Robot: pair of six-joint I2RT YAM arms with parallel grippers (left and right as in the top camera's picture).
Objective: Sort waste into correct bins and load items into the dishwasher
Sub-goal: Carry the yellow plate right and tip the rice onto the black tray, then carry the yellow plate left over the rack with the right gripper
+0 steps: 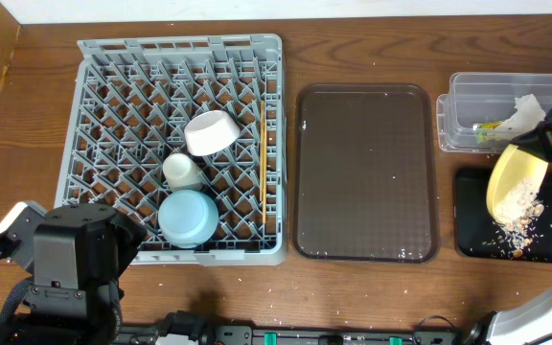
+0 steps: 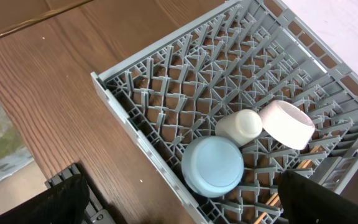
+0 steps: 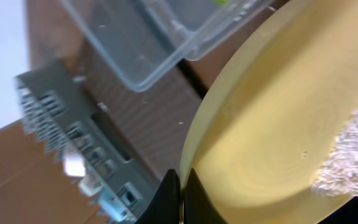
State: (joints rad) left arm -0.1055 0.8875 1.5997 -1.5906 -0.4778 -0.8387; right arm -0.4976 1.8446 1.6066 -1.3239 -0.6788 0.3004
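Note:
My right gripper (image 3: 180, 193) is shut on the rim of the pale yellow plate (image 1: 514, 176), (image 3: 278, 124), held tilted over the flat black bin (image 1: 475, 230). Whitish crumbs (image 1: 517, 213) slide off it onto the bin. The clear tub (image 1: 477, 107) behind holds the white napkin with a yellow-green scrap (image 1: 512, 121). The grey dish rack (image 1: 113, 115) holds the light blue cup (image 1: 188, 217), small white cup (image 1: 182, 171), white bowl (image 1: 209, 132) and chopsticks (image 1: 261, 153). My left gripper (image 2: 179, 211) is open and empty, just above the rack's front left corner.
A dark brown serving tray (image 1: 367, 172) lies between the rack and the bins. Small crumbs dot the wooden table near its front edge. A cardboard edge runs along the far left.

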